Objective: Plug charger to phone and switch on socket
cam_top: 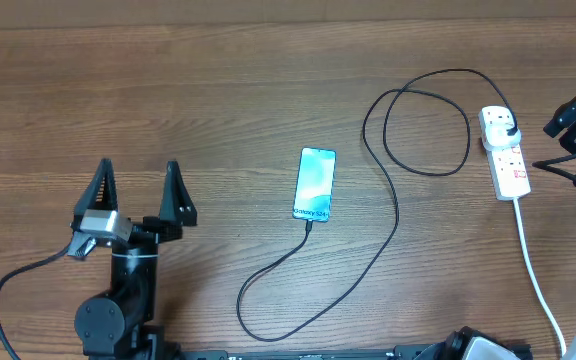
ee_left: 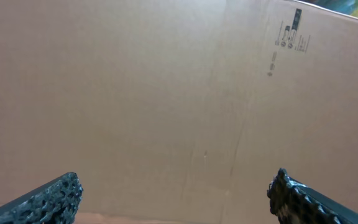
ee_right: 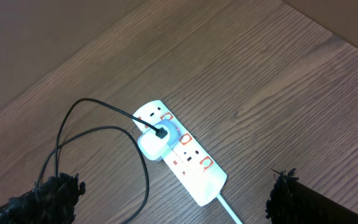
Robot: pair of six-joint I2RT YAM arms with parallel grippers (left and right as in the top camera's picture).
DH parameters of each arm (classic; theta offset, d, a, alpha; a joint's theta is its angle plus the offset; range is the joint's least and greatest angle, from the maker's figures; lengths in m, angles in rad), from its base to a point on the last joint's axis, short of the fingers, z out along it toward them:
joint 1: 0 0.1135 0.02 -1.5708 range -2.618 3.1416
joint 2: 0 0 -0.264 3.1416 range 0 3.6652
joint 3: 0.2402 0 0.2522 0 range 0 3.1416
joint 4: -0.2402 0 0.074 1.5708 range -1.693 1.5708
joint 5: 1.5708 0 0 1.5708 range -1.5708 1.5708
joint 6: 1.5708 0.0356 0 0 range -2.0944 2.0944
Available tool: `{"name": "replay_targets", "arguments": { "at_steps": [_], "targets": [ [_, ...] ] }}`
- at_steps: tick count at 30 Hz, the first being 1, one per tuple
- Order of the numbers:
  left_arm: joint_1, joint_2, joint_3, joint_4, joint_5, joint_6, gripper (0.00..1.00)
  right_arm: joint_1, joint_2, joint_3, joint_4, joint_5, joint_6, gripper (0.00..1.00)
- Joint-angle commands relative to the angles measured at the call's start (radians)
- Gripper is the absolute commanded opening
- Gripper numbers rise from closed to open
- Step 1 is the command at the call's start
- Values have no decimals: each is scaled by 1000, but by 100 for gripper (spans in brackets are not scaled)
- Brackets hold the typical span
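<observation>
Two grippers stand with their jaws spread wide apart, and neither holds anything. The right gripper hovers above the socket, a white power strip lying on the wooden table. In the right wrist view the strip sits in the gap between the two dark fingertips and a little ahead of them, touching neither. A white adapter block is pushed into the strip's far end, and the charger, a thin black cable, enters it and loops away towards the left-hand finger. Red switch marks show along the strip; their position cannot be told. A thick white cord leaves the strip's near end.

The left gripper is well apart from all of this. From above, the phone lies face up with a blue-teal screen, off to the right of these jaws and outside their gap. The cable's small tip meets the phone's near edge. The left wrist view shows only a plain cardboard wall ahead of the jaws.
</observation>
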Motion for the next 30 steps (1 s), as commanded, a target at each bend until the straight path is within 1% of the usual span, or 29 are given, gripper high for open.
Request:
{"name": "replay_targets", "arguments": {
  "at_steps": [1, 5, 9, 13, 18, 23, 30],
  "targets": [
    [19, -58, -61, 2, 10, 30, 100, 3, -7, 19, 2, 13, 4, 100],
    [32, -160, -158, 41, 10, 30, 100, 3, -7, 19, 2, 13, 3, 100],
    [53, -291, -249, 43, 8, 29, 100, 3, -7, 19, 2, 13, 3, 100],
    [80, -396, -246, -102, 10, 29, 100, 3, -7, 19, 2, 13, 3, 100],
    [110, -393, -246, -179, 10, 30, 100, 3, -7, 19, 2, 13, 4, 100],
    [122, -394, -246, -309, 6, 34, 100, 3, -7, 19, 2, 13, 3, 100],
    [129, -394, -246, -481, 10, 77, 100, 3, -7, 19, 2, 13, 3, 100]
  ]
}}
